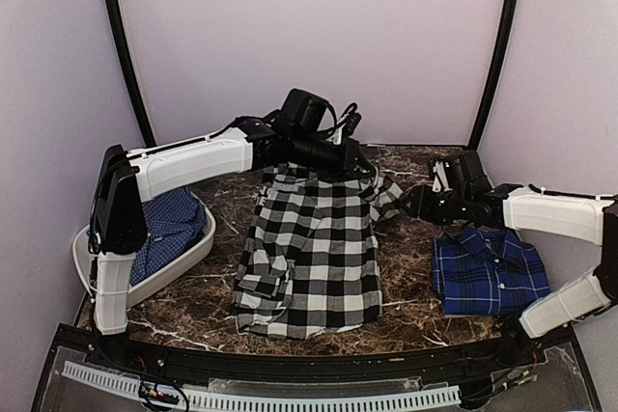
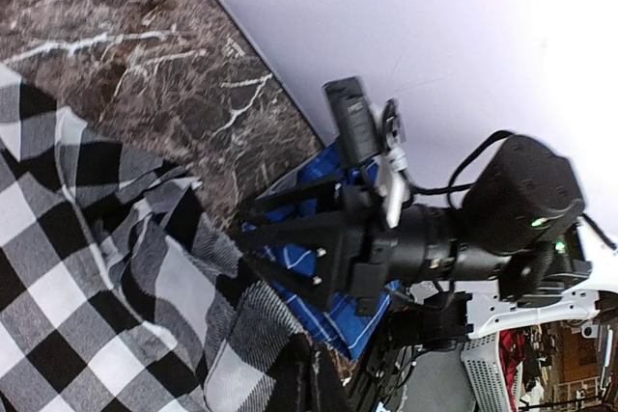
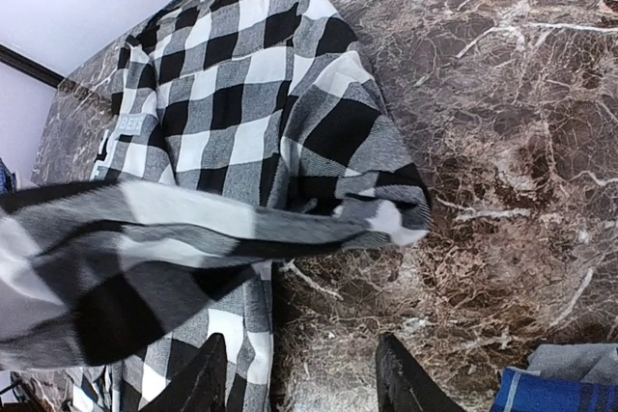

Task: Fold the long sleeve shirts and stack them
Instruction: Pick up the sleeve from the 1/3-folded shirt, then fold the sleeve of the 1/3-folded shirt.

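Black-and-white checked cloth shirt (image 1: 309,258) lies spread, top edge pinched by left gripper (image 1: 359,163); right gripper (image 3: 301,344) gapes empty; white oval basket (image 1: 198,248) holds blue cloth (image 1: 169,224).

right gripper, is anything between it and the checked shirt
Nothing visible does. Only marble table lies between the open right gripper and the near edge of the checked shirt.
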Action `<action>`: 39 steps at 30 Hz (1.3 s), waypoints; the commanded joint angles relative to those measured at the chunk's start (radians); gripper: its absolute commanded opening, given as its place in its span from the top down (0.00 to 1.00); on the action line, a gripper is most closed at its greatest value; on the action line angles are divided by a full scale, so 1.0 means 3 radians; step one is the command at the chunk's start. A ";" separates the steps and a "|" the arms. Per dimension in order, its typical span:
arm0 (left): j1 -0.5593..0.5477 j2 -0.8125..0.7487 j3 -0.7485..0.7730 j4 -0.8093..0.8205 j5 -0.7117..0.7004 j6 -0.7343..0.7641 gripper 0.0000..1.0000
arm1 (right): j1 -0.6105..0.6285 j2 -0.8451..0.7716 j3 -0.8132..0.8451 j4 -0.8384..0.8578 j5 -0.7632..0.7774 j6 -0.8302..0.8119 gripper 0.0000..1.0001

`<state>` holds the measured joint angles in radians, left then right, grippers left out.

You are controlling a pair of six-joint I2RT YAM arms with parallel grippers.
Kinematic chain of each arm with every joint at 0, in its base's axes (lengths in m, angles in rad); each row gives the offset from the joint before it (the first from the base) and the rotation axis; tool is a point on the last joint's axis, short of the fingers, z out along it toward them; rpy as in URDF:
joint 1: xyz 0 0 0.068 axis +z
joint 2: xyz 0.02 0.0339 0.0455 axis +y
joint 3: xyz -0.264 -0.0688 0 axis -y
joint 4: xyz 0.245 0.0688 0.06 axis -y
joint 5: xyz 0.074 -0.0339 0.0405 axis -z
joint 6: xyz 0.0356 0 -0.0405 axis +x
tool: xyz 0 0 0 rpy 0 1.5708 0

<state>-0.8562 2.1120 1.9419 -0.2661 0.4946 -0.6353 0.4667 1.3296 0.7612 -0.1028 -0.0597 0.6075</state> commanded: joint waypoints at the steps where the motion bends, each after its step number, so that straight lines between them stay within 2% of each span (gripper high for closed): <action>1: 0.0008 -0.0277 0.0407 -0.0221 -0.0025 0.0196 1.00 | -0.0059 0.0045 -0.0030 0.0252 -0.0048 0.0067 0.50; 6: 0.0193 -0.0549 0.0447 -0.0244 -0.0209 0.0205 1.00 | -0.0063 0.0139 0.0009 0.0314 -0.0099 0.0054 0.49; 12: 0.0544 -0.1102 -0.0156 -0.0064 -0.0516 0.0110 1.00 | -0.0063 0.0366 0.0130 0.0405 -0.0301 0.0013 0.46; 17: 0.0815 -0.1487 -0.0736 0.0032 -0.0698 -0.0168 1.00 | -0.0055 0.0669 0.0346 0.0519 -0.0516 -0.0017 0.44; 22: 0.0854 -0.1536 -0.1073 0.0003 -0.0595 -0.0391 1.00 | -0.0014 0.1026 0.0661 0.0629 -0.0662 -0.0042 0.42; 27: 0.0855 -0.1644 -0.1781 0.0383 -0.0273 -0.0844 1.00 | 0.0024 0.1419 0.0915 0.0809 -0.0805 0.0048 0.38; 31: 0.0857 -0.1793 -0.2163 0.0401 -0.0453 -0.1009 1.00 | 0.0040 0.1742 0.1068 0.0987 -0.0929 0.0168 0.35; 37: 0.0924 -0.1997 -0.2734 0.0311 -0.0622 -0.1187 1.00 | 0.0136 0.2090 0.1401 0.0867 -0.0891 0.0162 0.40; 39: 0.0977 -0.2070 -0.2971 0.0378 -0.0544 -0.1289 1.00 | 0.0160 0.2127 0.1449 0.0800 -0.0837 0.0150 0.41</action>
<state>-0.5869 1.5684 1.1408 -0.1810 0.3351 -0.9569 0.4953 1.9488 1.1412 0.1299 -0.3183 0.6514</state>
